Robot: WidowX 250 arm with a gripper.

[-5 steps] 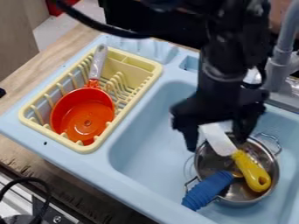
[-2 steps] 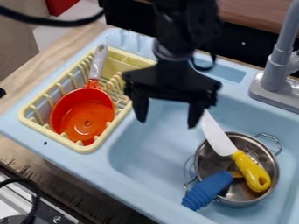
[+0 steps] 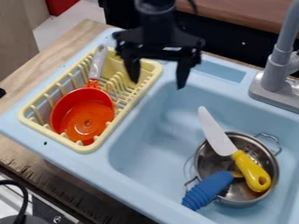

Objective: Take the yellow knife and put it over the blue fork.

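Knife (image 3: 225, 143), lower right of frame: long axis diagonal, blade tip (image 3: 203, 111) toward upper left, yellow handle (image 3: 251, 169) toward lower right. Gripper (image 3: 158, 84) at upper centre, fingers (image 3: 182, 72) apart.

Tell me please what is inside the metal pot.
The metal pot holds part of the yellow-handled knife and part of the blue-handled utensil. The utensil's far end, seemingly under the knife, cannot be seen.
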